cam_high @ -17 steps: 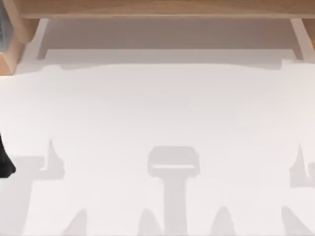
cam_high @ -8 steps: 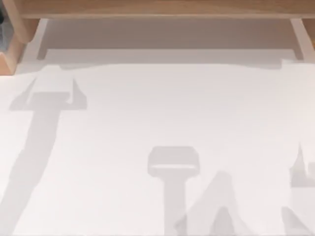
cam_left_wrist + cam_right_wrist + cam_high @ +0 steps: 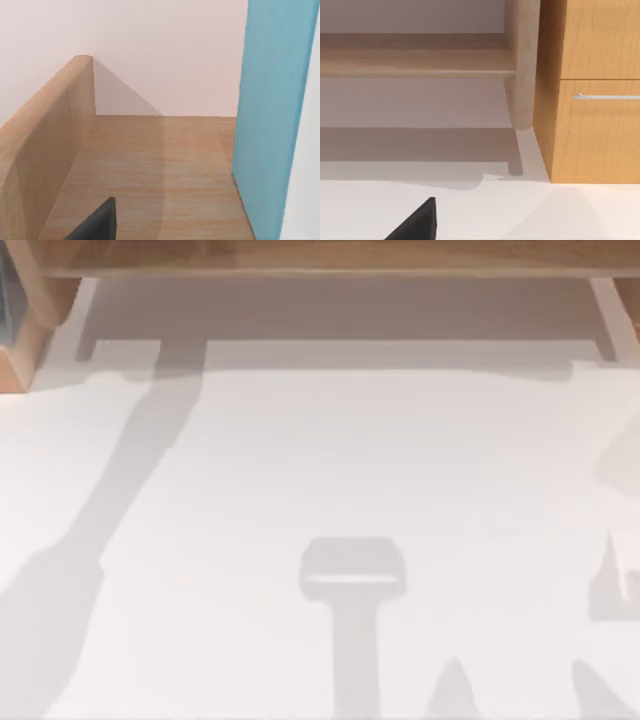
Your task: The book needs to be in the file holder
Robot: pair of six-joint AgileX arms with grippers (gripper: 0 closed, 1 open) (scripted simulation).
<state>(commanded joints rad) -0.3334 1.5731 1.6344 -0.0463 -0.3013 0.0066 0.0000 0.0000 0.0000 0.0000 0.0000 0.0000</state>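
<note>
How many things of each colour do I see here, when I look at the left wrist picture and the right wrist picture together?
Blue: 1, an upright blue panel, perhaps the book.
Wood-coloured: 3, a wooden wall, a wooden shelf, a drawer cabinet.
White: 1, the table.
Total: 5.

light: bright, even | shadows: soft grey arm shapes on table (image 3: 300, 460) | glare: none
</note>
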